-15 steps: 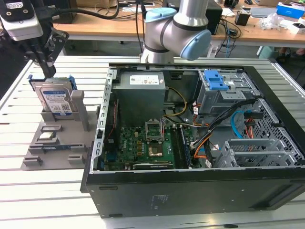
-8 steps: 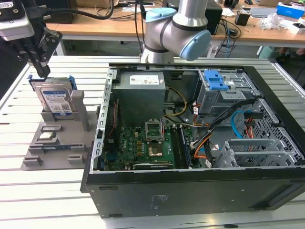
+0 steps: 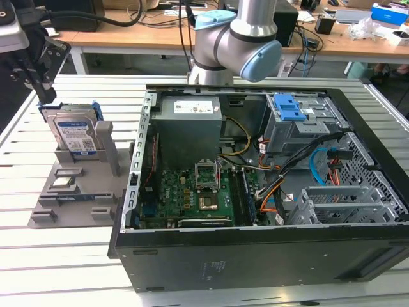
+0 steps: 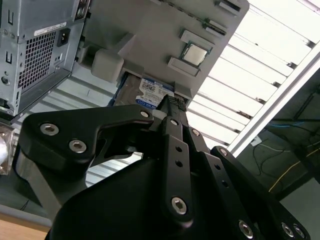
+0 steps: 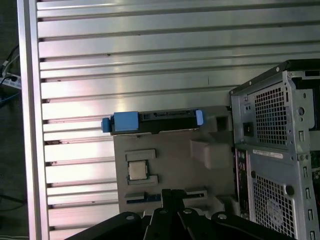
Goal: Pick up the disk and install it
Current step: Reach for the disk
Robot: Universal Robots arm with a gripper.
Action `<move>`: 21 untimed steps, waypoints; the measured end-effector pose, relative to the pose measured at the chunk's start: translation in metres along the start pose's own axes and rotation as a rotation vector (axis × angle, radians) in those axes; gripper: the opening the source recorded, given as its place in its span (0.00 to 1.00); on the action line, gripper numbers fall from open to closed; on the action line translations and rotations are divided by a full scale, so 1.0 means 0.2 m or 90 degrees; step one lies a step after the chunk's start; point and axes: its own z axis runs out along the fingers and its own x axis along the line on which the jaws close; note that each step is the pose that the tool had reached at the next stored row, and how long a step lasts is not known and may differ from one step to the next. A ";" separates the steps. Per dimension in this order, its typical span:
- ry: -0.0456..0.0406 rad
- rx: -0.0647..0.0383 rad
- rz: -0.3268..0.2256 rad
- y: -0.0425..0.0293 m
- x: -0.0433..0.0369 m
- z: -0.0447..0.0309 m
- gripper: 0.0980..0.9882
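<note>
While the slatted tabletop carries the open computer case with the arm rising behind it, the work at this moment lies off to the exterior view's left, at the grey holder beside the case. The hand hangs just above that holder, and its fingertips look pressed together on nothing, so it is clenched and empty. The disk stands upright on edge in a slot of the holder, label facing outward and blue frame around it, directly below the hand and apart from it. To pick it up well, the hand probably needs to spread wide enough to pass both flat faces, come down square to the top edge, and pull straight up so the frame does not bind. A small square chip lies flat on the holder nearby and should be left alone. The disk's lower edge is sunk in the slot, so how tightly it sits is hard to judge, and the arm's upper links are cut off.
</note>
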 end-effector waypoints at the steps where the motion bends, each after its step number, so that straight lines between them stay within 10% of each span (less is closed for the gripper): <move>1: 0.0000 0.000 0.000 -0.001 0.007 0.000 0.01; 21: 0.0000 0.000 0.000 0.025 0.159 -0.001 0.01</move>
